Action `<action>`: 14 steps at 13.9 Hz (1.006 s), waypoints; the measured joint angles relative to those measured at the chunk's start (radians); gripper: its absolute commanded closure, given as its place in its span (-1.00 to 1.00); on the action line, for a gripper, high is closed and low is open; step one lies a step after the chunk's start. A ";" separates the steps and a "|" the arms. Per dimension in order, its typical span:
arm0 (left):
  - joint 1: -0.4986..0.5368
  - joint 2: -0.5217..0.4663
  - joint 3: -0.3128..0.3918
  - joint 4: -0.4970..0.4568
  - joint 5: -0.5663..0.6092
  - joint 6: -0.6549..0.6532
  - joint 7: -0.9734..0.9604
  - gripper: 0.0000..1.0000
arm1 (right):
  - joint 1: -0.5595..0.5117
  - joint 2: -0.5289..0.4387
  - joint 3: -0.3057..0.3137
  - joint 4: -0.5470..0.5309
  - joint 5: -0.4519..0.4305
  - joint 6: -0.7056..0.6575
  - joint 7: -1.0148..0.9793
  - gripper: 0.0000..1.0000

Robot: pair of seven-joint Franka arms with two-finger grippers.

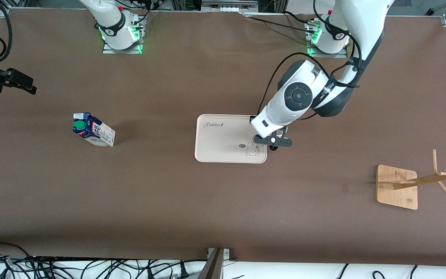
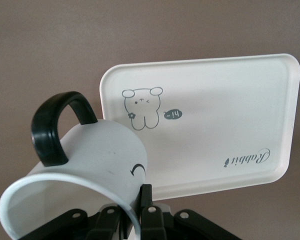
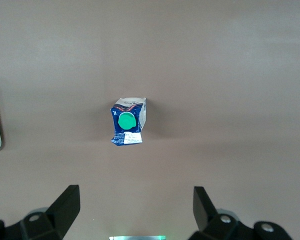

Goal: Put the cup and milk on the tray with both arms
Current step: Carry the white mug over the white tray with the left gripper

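The left end effector (image 1: 272, 141) hangs over the edge of the tray (image 1: 217, 144) that faces the left arm's end of the table (image 1: 223, 201). In the left wrist view its fingers (image 2: 146, 200) are pressed on the rim of the cup (image 2: 85, 170), one finger inside and the other outside, so it is pinching the cup. The cup is held in the air, tilted, with its black handle (image 2: 55, 127) showing and part of the smiley face visible on its white side. Under it the tray lies flat on the table, with the rabbit drawing (image 2: 142, 106) and the "Rabbit" script (image 2: 246, 159) on its cream surface.

The milk (image 1: 93, 130) stands upright on the table, well apart from the tray, toward the right arm's end. Its green cap (image 3: 125, 121) points up in the right wrist view.

The right end effector (image 3: 135, 207) is high over the table near the right arm's end, with the milk below it on the table. Its two fingers are spread wide and hold nothing.

A wooden rack (image 1: 397, 186) stands on the table toward the left arm's end, nearer to the front camera than the tray.
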 measured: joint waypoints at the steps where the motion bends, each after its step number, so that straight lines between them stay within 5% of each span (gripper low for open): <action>1: -0.021 0.021 0.019 0.019 0.000 0.000 0.000 1.00 | 0.000 0.000 0.000 0.000 0.000 0.000 0.000 -1.00; 14: -0.201 0.150 0.097 0.130 0.037 -0.026 -0.106 1.00 | 0.000 0.000 0.000 0.000 0.000 0.000 0.000 -1.00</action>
